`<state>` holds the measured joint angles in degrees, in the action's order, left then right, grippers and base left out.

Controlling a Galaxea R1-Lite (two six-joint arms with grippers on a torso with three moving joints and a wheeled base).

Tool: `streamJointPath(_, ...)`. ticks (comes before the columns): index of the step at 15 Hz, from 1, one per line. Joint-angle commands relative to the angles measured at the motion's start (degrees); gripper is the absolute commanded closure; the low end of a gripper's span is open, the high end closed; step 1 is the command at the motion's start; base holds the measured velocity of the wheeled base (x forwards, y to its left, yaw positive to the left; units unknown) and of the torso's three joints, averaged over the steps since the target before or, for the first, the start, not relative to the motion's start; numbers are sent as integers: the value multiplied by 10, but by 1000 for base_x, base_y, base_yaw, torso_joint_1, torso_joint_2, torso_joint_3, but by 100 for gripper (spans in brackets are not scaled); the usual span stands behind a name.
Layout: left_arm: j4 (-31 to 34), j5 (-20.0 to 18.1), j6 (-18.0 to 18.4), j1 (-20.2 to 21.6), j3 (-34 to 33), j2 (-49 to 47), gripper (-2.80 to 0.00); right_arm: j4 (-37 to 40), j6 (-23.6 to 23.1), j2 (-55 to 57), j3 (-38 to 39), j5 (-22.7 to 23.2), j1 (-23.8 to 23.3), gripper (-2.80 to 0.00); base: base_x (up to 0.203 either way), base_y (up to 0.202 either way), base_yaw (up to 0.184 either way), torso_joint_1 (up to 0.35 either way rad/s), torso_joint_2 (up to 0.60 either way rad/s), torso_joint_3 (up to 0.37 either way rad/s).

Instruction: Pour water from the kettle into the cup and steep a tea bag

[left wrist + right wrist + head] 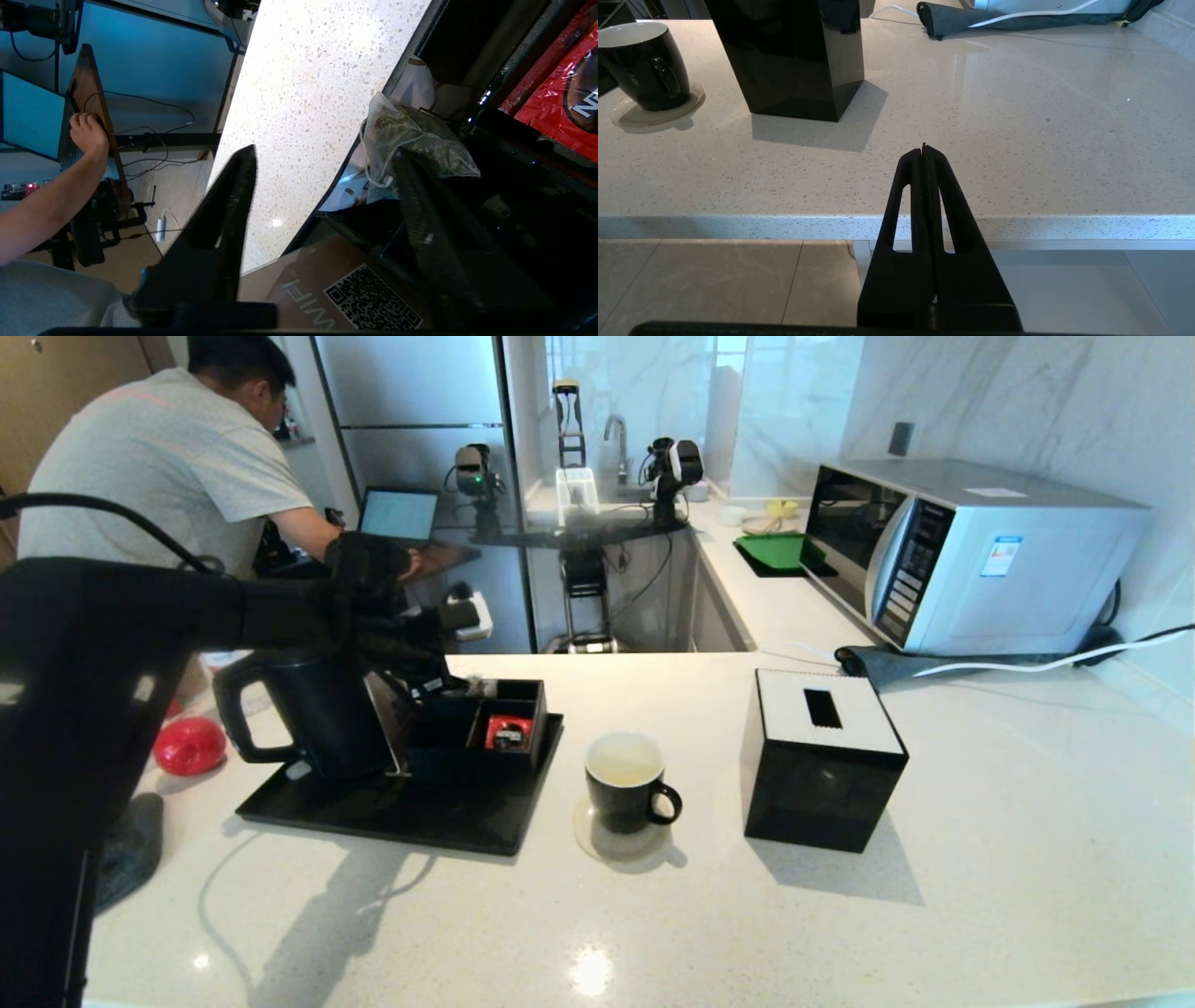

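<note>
The black kettle (317,714) stands at the left of a black tray (401,817). My left gripper (446,683) reaches past the kettle over the tray's organiser box (476,728). In the left wrist view this gripper (324,149) is open. One of its fingers (416,196) lies against the grey-green tea bag (411,133), which rests in a compartment. The black cup (624,782) (644,65) sits on a coaster to the right of the tray; I cannot tell whether water is in it. My right gripper (923,147) is shut and empty, just off the counter's front edge.
A black tissue box (822,756) (794,56) stands right of the cup. Behind it are a microwave (962,551) and a grey cloth (1017,18). Red sachets (560,84) fill a neighbouring compartment. A WIFI card (350,294) leans by the kettle. A person (159,476) works at the back left.
</note>
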<state>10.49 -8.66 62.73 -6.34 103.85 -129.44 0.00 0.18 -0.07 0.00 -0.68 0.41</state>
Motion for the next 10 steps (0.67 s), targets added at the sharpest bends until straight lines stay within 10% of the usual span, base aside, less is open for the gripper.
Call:
streamJointPath(1,7,0,3,0,9,1,0,0,0,1,0,0,0,0,0,0,0,0,0,0)
streamJointPath(10,8,0,2,0,13,7,0,0,0,1,0,0,0,0,0,0,0,0,0,0)
